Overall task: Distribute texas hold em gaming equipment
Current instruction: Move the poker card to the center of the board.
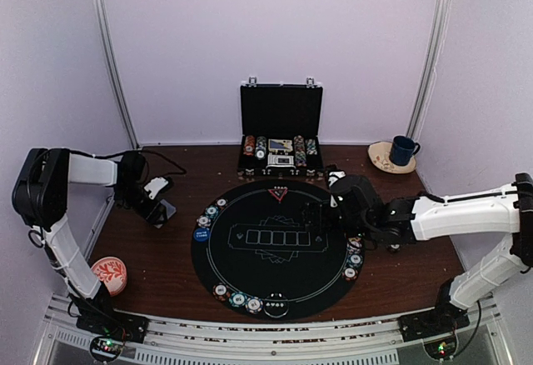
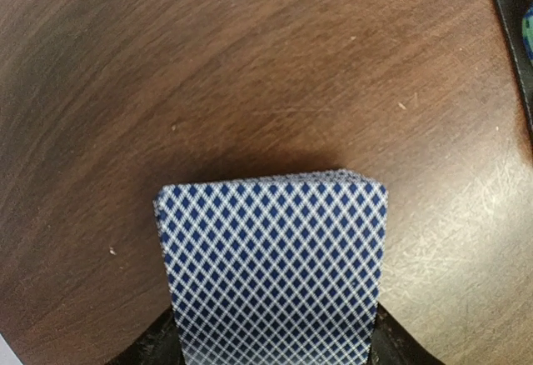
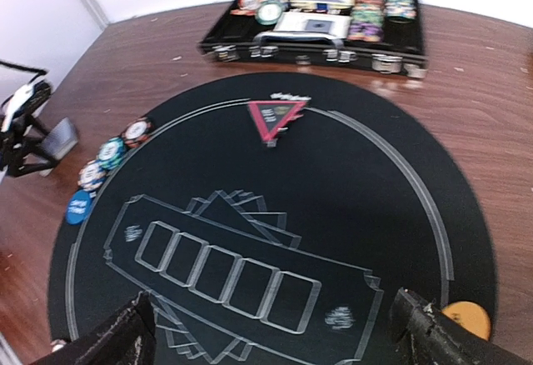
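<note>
Left wrist: left pincer [image 2: 275, 344] clamps lattice-backed deck [image 2: 275, 273] (rectangular); scuffed wooden table [image 2: 208, 73].

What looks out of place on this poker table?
Two non-poker items stand out: a dark blue mug sitting on a tan round saucer at the far right corner of the brown wooden table, and a red-and-white patterned round dish near its left front edge.

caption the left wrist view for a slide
Left gripper clamps a deck of blue-lattice-backed playing cards over the scuffed brown wooden table.
</note>
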Controlling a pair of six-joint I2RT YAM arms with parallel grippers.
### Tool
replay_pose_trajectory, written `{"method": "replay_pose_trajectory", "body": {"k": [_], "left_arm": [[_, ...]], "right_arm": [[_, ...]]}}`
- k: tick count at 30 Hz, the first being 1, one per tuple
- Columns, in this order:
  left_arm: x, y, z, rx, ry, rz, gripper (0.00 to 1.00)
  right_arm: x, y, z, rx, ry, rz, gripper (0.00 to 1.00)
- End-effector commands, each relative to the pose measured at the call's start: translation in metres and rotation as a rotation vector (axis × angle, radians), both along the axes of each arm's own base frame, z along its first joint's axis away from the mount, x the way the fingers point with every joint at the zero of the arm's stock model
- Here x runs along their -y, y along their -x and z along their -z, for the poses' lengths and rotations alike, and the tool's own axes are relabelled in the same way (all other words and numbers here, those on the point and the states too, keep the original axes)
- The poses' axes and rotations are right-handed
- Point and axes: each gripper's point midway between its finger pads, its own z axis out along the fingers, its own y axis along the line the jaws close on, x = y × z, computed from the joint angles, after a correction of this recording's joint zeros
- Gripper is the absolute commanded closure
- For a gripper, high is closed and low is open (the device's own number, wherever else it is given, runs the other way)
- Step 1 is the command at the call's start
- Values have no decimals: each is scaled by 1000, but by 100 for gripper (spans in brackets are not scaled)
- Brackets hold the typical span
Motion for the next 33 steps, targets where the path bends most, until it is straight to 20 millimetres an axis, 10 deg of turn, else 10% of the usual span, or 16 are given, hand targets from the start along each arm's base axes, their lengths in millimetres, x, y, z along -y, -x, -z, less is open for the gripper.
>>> {"method": "replay_pose_trajectory", "body": {"k": [1,18,33], "left_arm": [[0,53,31,-169,-32,115,64],[24,62,0,-71,83,282,71],[33,68,-17,-7,124,328,69]], "right_arm": [[-49,5,-21,3,-75,-125,0],[-207,-23,-29,-121,-359,-386,1],[-271,-35,-1,-224,-507,-440,6]]}}
